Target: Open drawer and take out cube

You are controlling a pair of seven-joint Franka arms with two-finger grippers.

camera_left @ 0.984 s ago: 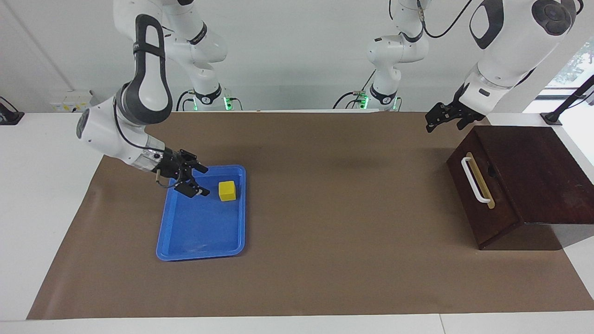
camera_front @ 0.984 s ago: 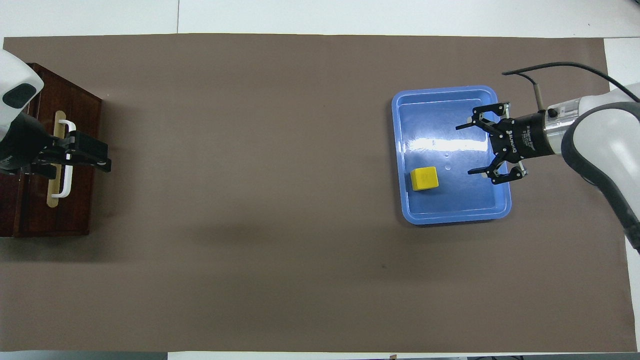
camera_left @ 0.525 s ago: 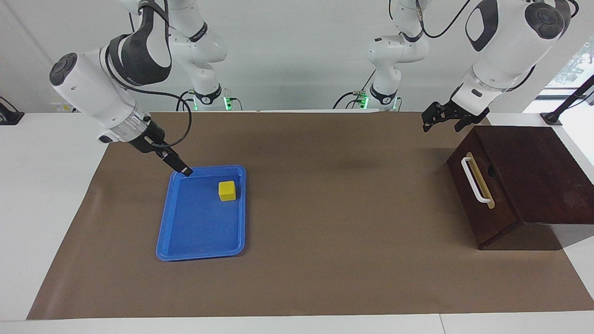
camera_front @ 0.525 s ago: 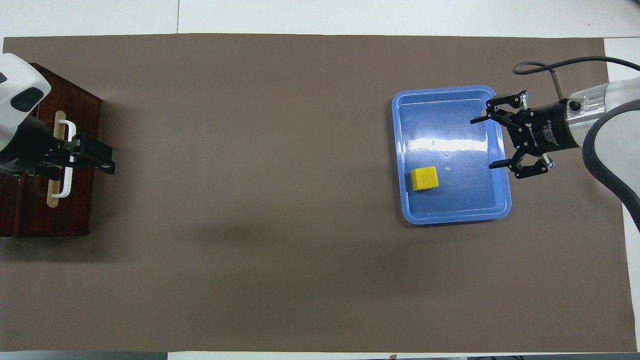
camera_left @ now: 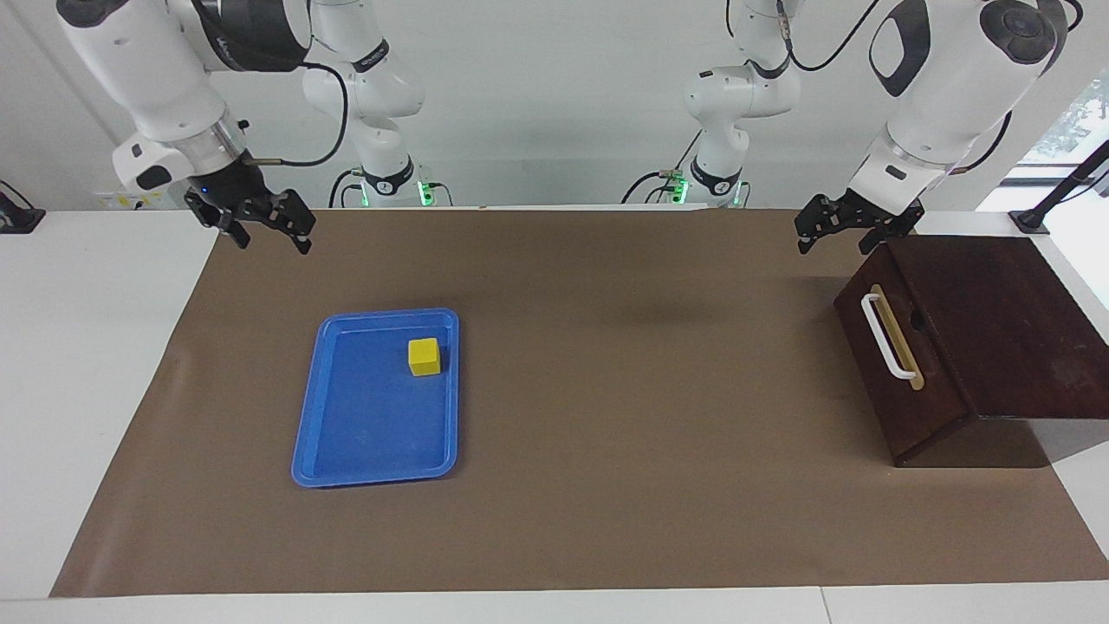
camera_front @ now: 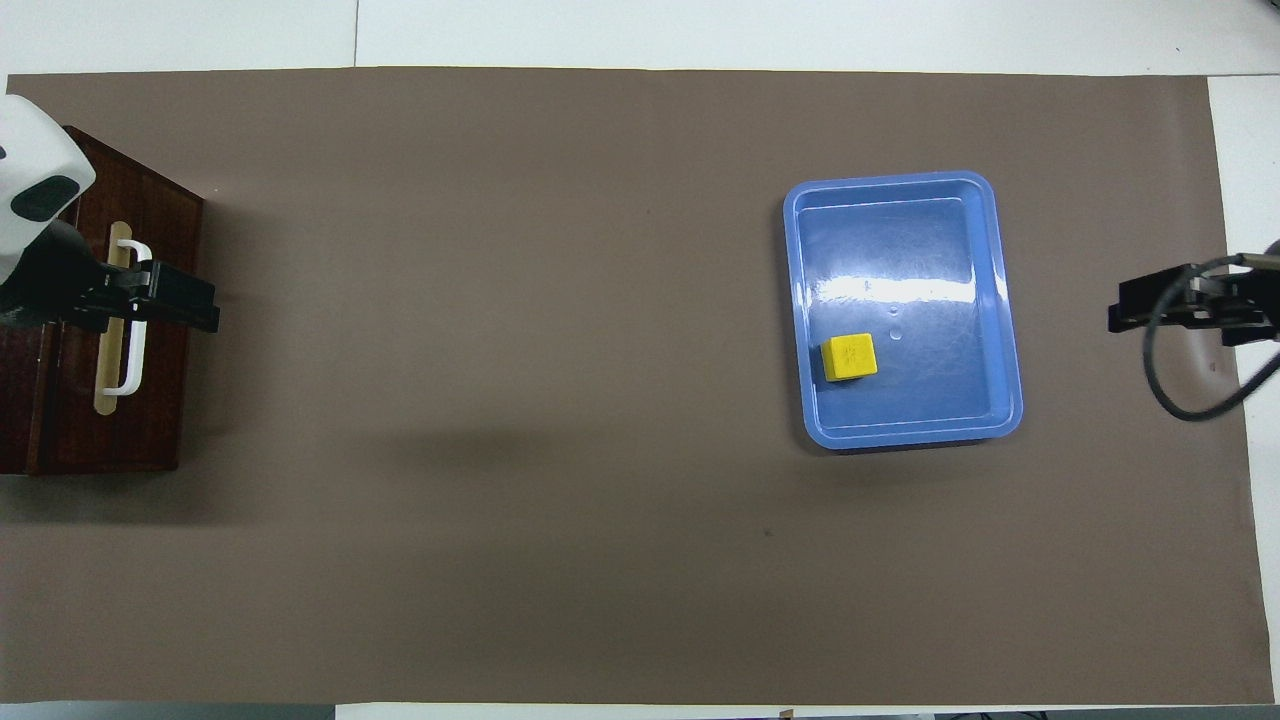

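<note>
The yellow cube (camera_left: 424, 356) (camera_front: 849, 357) rests inside the blue tray (camera_left: 346, 451) (camera_front: 900, 260), in the tray's end nearer the robots. The dark wooden box's drawer (camera_left: 877, 381) (camera_front: 155, 400) is pushed in flush, its white bar handle (camera_left: 888, 338) (camera_front: 130, 340) untouched. My left gripper (camera_left: 833, 243) (camera_front: 190, 305) hangs open in the air by the box's corner, holding nothing. My right gripper (camera_left: 273, 243) (camera_front: 1125, 305) is raised and open over the brown mat's edge at the right arm's end, apart from the tray and empty.
A brown mat (camera_left: 606, 390) covers the table between the tray and the wooden box (camera_left: 996, 321). The box stands at the left arm's end of the table. A black cable (camera_front: 1190, 400) loops from the right arm.
My right gripper has pulled up and away from over the tray, toward the mat's edge at the right arm's end. The cube stayed in the tray. My left gripper barely shifted.
</note>
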